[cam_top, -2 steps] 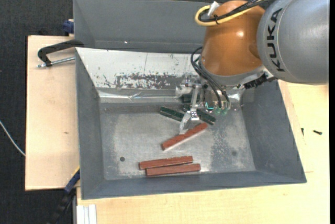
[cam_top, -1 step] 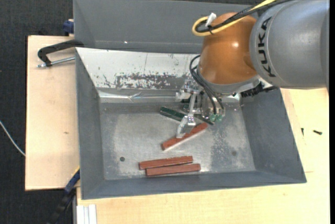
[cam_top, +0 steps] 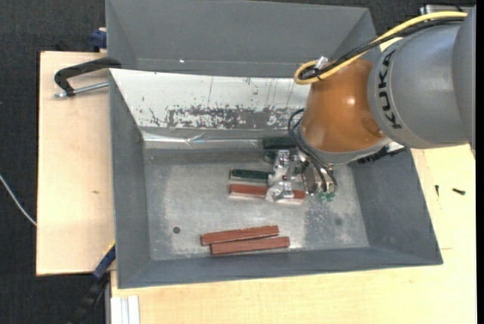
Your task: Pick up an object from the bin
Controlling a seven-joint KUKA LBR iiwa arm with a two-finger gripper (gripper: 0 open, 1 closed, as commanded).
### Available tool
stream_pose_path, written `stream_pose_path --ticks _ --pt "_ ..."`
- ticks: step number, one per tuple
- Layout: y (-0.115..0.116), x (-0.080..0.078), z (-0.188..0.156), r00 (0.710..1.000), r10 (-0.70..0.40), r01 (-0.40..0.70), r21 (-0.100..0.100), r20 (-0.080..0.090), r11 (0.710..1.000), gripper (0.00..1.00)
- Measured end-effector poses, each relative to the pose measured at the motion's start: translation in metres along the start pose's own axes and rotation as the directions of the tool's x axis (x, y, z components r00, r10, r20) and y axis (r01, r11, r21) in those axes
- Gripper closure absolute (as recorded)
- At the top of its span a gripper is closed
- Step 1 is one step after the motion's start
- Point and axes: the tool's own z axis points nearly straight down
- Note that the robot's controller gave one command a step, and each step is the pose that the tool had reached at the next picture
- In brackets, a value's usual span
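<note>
My gripper is low in the middle-right of the bin, its metal fingers down at the right end of a small flat block with a reddish-brown top and white edge. A dark green flat piece lies just behind that block, touching it. Whether the fingers close on the block's end is hidden by the gripper's own metal parts. A small green bit sits just to the gripper's right.
Two long reddish-brown sticks lie side by side near the bin's front wall. A dark flat piece rests by the back wall under the arm's orange cover. A small dark spot marks the floor at left.
</note>
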Motion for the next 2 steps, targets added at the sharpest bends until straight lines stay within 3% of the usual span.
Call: stream_pose_path --ticks 1,2 --pt "0.000 0.000 0.000 1.000 0.000 0.000 0.000 0.000 1.000 1.00" --pt "0.008 -0.031 -0.138 0.923 -0.385 0.385 -0.002 -0.005 0.923 1.00"
